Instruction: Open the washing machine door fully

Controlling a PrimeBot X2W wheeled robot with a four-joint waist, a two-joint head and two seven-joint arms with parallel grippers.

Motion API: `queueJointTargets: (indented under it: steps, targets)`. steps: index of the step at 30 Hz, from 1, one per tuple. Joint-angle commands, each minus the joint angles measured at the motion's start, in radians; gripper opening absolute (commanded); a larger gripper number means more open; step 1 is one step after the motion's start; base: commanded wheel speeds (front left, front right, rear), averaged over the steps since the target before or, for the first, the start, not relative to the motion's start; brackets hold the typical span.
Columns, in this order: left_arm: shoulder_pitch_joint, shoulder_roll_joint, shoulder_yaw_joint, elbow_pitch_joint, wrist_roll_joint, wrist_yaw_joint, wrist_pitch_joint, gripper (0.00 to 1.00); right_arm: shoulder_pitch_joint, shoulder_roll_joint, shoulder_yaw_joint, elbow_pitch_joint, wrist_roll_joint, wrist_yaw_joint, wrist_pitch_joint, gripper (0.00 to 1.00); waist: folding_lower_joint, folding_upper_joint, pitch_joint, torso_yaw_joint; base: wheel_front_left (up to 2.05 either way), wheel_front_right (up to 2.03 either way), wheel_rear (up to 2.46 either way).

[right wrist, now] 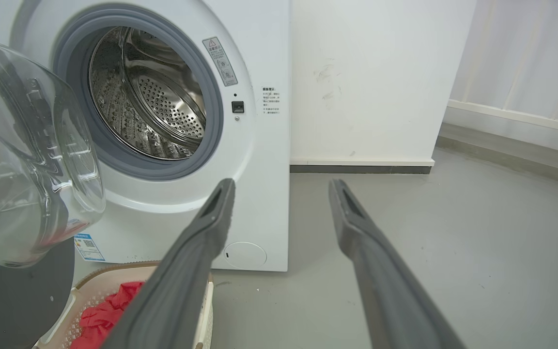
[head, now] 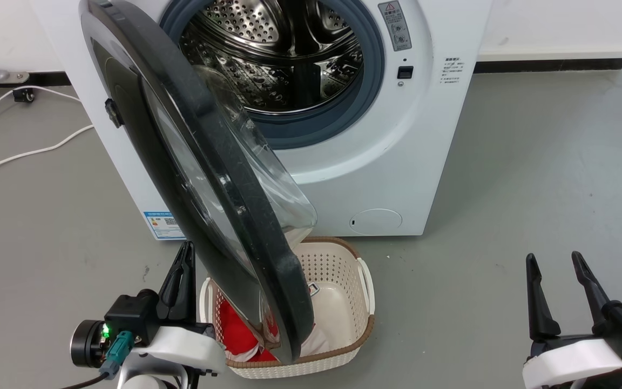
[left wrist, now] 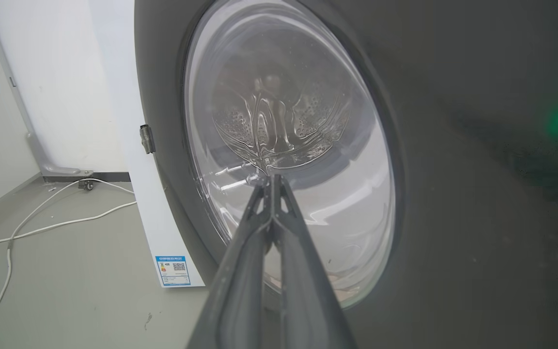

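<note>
The round glossy black washing machine door [head: 203,162] stood half open, its top cut off, hiding part of the white perforated laundry basket [head: 338,265] before the boxy white washing machine [head: 440,135]; a red cloth [head: 235,332] lay inside. The left gripper [head: 186,254] had closed jaws beside the door; the right gripper [head: 553,259] had open, empty jaws.

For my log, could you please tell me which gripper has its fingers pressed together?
The left gripper, by the outer face of the washing machine door: its fingers meet, whereas those of the right gripper stand apart.
</note>
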Motion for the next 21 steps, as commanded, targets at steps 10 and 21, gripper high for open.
queueJointTargets:
  steps: [10, 21]
  targets:
    - [-0.032, 0.001, 0.033, -0.084, -0.016, 0.011, -0.003, 0.00, -0.005, 0.004, -0.002, 0.007, 0.002, -0.001, -0.008, 1.00, 0.0000, 0.0000, -0.004, 0.004, 0.00, 0.00, 0.00]
    - [-0.092, -0.001, 0.058, -0.363, 0.000, 0.014, -0.003, 0.00, -0.008, 0.004, -0.006, 0.015, 0.008, -0.001, -0.010, 1.00, 0.0000, 0.0000, -0.008, 0.007, 0.00, 0.00, 0.00]
